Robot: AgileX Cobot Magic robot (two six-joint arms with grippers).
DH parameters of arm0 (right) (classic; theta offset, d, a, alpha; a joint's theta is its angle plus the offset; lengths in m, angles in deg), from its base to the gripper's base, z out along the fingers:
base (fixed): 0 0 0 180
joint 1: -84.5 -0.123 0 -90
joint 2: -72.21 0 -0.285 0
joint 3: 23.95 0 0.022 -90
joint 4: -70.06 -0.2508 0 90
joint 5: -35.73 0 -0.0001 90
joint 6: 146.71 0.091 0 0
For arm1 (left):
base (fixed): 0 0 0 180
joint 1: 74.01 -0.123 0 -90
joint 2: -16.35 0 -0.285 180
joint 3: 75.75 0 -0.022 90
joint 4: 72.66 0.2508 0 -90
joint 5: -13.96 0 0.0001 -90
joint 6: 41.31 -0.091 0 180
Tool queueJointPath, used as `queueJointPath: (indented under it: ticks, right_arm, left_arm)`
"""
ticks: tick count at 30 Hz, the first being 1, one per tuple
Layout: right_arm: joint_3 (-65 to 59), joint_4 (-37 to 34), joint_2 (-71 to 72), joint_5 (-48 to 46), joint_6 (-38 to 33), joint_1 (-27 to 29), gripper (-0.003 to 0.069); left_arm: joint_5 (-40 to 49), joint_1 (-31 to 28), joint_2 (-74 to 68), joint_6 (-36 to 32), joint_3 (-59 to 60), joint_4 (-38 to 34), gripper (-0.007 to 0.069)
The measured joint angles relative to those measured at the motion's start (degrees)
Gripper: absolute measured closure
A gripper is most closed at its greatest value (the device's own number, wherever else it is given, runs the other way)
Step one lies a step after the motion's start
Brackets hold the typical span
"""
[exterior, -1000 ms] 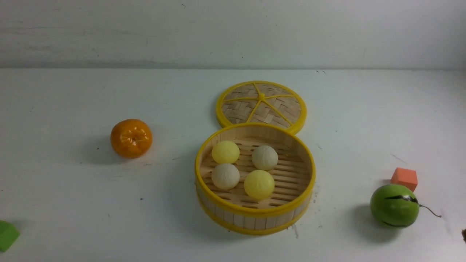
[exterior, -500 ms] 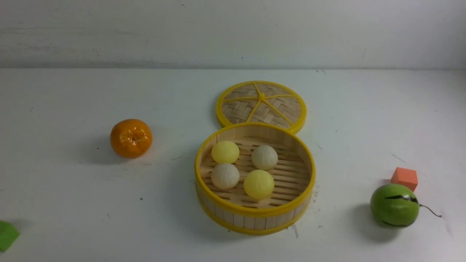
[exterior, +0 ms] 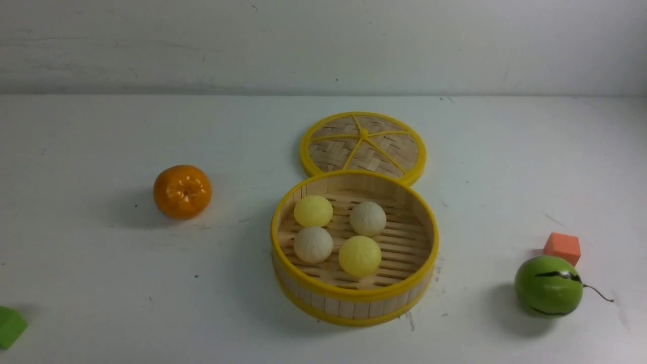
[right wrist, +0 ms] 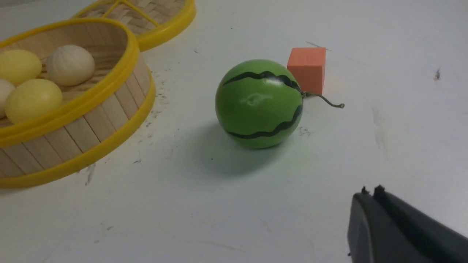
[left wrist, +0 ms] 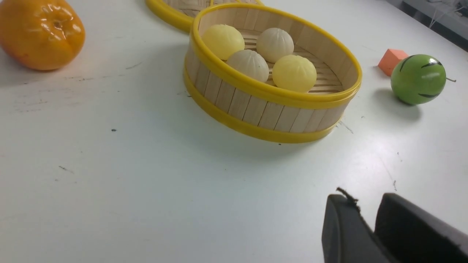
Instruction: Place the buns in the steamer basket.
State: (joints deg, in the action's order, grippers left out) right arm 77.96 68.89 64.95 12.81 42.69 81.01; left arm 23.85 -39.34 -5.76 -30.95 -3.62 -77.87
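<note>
The steamer basket (exterior: 354,296) stands at the middle of the white table. All the buns lie on its slotted floor: a pale yellow bun (exterior: 313,211), a cream pleated bun (exterior: 367,219), a second cream bun (exterior: 313,244) and a second yellow bun (exterior: 359,256). Neither gripper shows in the front view. In the left wrist view my left gripper (left wrist: 367,199) is empty, its tips a little apart, well short of the basket (left wrist: 270,109). In the right wrist view my right gripper (right wrist: 370,190) is shut and empty, near the melon ball.
The flat woven lid (exterior: 363,145) lies just behind the basket. An orange fruit (exterior: 182,191) sits at the left. A green striped melon ball (exterior: 548,285) and an orange cube (exterior: 562,247) sit at the right. A green block (exterior: 10,326) lies at the near left edge.
A dark tip at the front view's lower right edge one second ago has gone out of view. The buns and basket have not moved.
</note>
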Motion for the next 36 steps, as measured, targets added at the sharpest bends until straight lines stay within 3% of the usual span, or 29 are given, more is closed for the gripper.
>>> queueJointPath:
  ticks: [14, 19, 23, 27, 29, 32, 36]
  right_arm:
    - [0.0, -0.2, 0.0, -0.1, 0.0, 0.0, 0.0655]
    - [0.0, -0.2, 0.0, -0.1, 0.0, 0.0, 0.0650]
    - [0.0, -0.2, 0.0, -0.1, 0.0, 0.0, 0.0648]
    - [0.0, -0.2, 0.0, -0.1, 0.0, 0.0, 0.0645]
    - [0.0, -0.2, 0.0, -0.1, 0.0, 0.0, 0.0643]
    - [0.0, -0.2, 0.0, -0.1, 0.0, 0.0, 0.0638]
    - [0.0, -0.2, 0.1, -0.1, 0.0, 0.0, 0.0637]
  left_arm:
    - [0.0, 0.0, 0.0, 0.0, 0.0, 0.2, 0.0480]
    - [0.3, -0.6, 1.2, -0.6, 0.0, 4.4, 0.0480]
    - [0.6, -9.6, 5.6, 1.0, 0.0, 4.3, 0.0499]
    - [2.1, -20.9, 11.6, 2.9, 0.9, 0.9, 0.0629]
    - [3.2, -24.1, 13.8, 2.9, 2.5, 0.4, 0.0638]
    - [7.0, -27.4, 14.8, 2.9, 6.3, 0.0, 0.0638]
    - [11.7, -27.6, 14.9, 2.9, 6.8, 0.0, 0.0638]
